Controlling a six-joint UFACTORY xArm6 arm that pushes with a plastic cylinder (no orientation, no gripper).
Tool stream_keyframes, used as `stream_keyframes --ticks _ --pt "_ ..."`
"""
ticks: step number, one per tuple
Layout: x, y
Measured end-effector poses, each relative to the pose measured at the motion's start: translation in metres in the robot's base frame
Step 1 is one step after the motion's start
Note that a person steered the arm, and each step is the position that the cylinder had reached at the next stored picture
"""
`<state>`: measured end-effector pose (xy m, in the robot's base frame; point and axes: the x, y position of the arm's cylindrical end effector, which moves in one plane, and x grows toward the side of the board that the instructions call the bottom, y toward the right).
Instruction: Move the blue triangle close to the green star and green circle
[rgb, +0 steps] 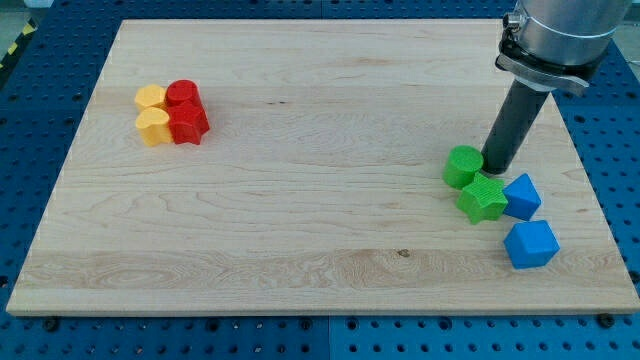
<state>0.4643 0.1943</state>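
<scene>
Nearly done: blue triangle (522, 196) touching green star (482, 198) at its 3 o'clock, green circle (463, 166) adjoining; my tip (495, 166), fingerless, beside circle.

The pale wooden counter (300, 200) shows fine straight grain, a few small dark knots and a smooth, matt finish. The green plastic circle block (463, 165), green plastic star block (482, 198), two blue plastic blocks (521, 195) (530, 244), and the red (185, 112) and yellow (151, 115) plastic blocks look matt. The dark matt rod ends in my tip (496, 166); above it sits a glossy metal collar (545, 60).
</scene>
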Motion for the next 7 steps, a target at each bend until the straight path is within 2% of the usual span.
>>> stream_keyframes --ticks 1,2,3,4,7 --pt "0.002 0.045" --pt "0.031 0.068" --pt "0.075 0.051" --pt "0.097 0.043" --pt "0.108 0.040"
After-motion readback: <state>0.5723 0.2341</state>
